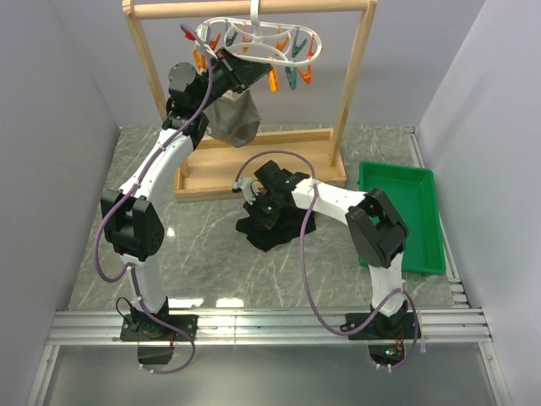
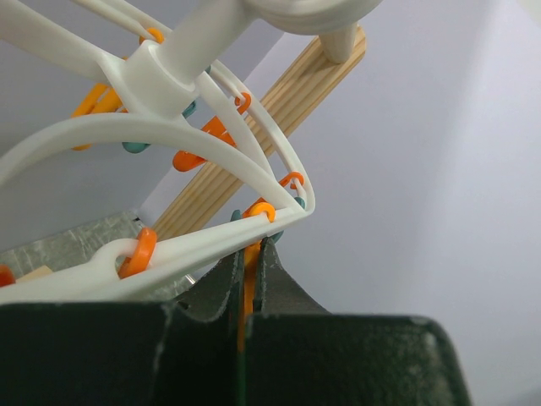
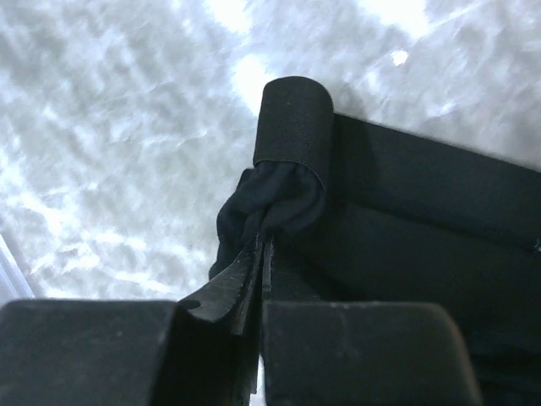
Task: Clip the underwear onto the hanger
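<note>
The hanger (image 1: 258,38) is a white oval frame with orange and teal pegs, hung by its hook from the top bar of the wooden rack. My left gripper (image 1: 251,74) is raised at its left side and is shut on an orange peg (image 2: 248,283) just below the white frame (image 2: 211,241). The black underwear (image 1: 275,227) lies bunched on the table under my right gripper (image 1: 264,203). In the right wrist view my right gripper (image 3: 264,249) is shut on a fold of the underwear (image 3: 279,199), its waistband (image 3: 292,118) curled above.
A tall wooden rack (image 1: 351,93) with a tray base (image 1: 254,173) stands at the back. A grey-beige garment (image 1: 232,118) hangs from the hanger beside my left arm. A green bin (image 1: 414,216) sits at the right.
</note>
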`<act>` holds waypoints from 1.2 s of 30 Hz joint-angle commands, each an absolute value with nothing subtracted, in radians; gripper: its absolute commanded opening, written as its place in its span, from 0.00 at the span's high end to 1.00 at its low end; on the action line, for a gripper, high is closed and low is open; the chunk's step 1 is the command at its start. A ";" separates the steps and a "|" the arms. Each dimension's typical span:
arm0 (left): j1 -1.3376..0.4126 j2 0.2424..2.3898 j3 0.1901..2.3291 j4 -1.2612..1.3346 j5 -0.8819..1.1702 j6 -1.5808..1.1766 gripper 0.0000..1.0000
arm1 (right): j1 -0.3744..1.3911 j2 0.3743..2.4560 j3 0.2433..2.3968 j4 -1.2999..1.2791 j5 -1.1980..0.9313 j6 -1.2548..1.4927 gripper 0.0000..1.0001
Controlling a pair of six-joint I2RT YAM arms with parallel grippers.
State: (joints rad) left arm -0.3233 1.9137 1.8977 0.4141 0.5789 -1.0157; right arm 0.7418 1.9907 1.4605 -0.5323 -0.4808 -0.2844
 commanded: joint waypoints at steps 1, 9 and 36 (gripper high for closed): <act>-0.331 1.904 1.934 0.457 0.604 -1.011 1.00 | 0.764 1.833 1.370 -0.508 -0.506 -0.322 1.00; -0.333 1.891 1.914 0.469 0.606 -1.020 1.00 | 0.949 1.698 1.147 -0.371 -0.258 -0.428 0.99; -0.333 1.893 1.924 0.468 0.607 -1.016 1.00 | 1.034 1.936 1.502 -0.699 -0.262 -0.403 0.31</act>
